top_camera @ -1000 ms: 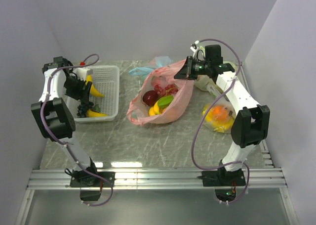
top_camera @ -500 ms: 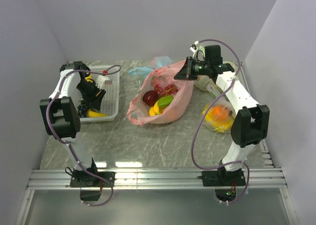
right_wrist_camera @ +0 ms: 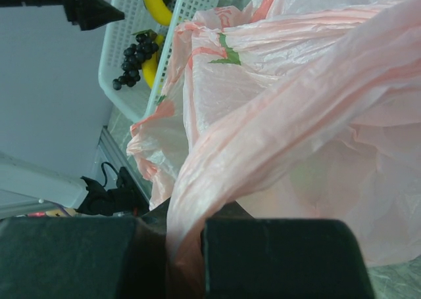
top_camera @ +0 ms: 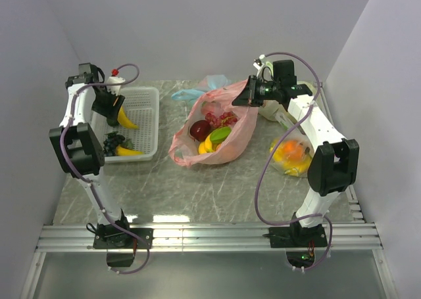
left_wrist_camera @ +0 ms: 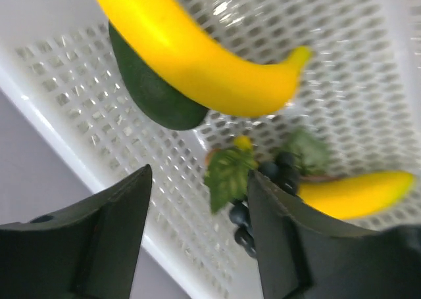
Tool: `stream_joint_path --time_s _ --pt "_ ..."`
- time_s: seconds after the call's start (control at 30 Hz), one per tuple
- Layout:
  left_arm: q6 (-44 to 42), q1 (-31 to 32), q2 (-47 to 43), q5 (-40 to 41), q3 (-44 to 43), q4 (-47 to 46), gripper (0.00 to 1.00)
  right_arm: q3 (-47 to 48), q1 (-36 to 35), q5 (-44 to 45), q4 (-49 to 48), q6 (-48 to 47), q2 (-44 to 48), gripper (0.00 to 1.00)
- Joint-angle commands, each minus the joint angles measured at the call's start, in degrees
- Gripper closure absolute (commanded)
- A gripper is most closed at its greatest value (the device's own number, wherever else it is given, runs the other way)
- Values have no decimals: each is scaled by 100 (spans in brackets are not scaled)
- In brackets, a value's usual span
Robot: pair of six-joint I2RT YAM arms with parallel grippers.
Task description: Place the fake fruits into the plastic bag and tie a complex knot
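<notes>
The plastic bag (top_camera: 240, 131) is parked mid-table, with its long axis running diagonally from near left to far right and its mouth gaping upward. Its far-right rim is pinched and lifted by the right gripper (top_camera: 245, 96), whose fingers are clamped tight on the pink film. Some of the fake fruits (top_camera: 210, 133) can be seen inside: a dark red apple (top_camera: 199, 129), plus green, yellow and red bits piled against it.

The left gripper (left_wrist_camera: 199, 177) is hung over the white basket (top_camera: 148, 125) at the table's left edge, its fingers spread partway with nothing caught between them. Under it, a banana (top_camera: 125, 119) is laid across a dark green piece (left_wrist_camera: 154, 92), tip pointed near-right in the top view. A second banana (top_camera: 129, 152) is stretched along the basket's near wall, with a grape bunch (top_camera: 113, 141) just beside it.

Room-wise, a bare strip of table (top_camera: 197, 187) is left between basket and bag, and more in front of the bag. The back is crowded by a light blue bag (top_camera: 194, 92), and the right edge by a bag of orange fruit (top_camera: 289, 156).
</notes>
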State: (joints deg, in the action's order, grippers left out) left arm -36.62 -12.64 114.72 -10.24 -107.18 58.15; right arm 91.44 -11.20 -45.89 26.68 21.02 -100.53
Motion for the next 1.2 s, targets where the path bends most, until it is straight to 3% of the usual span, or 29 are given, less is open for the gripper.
stream_joint_path --time_s 0.0,0.1,0.4,0.63,0.77,0.9,0.97,1.17 --pt "50 -19 227 602 -14 -338 34 76 74 1 -5 -115 34 100" --pt "33 -10 314 760 171 -928 31 32 74 -43 -101 -54 34 100" --pt "-143 157 938 637 -181 -1314 26 76 83 -17 22 -98 42 100" --pt "295 210 1606 383 -655 -1218 26 41 83 71 92 -185 104 100" --pt "331 245 1589 277 -463 -1429 25 -38 83 71 83 -186 174 100" --pt "348 166 1265 -486 11 -1797 25 -74 74 45 74 -185 192 100" --pt "261 122 992 -1055 372 -1982 31 -47 83 62 66 -194 209 100" --pt "50 69 535 -2042 601 -2071 36 -38 83 62 83 -221 227 100"
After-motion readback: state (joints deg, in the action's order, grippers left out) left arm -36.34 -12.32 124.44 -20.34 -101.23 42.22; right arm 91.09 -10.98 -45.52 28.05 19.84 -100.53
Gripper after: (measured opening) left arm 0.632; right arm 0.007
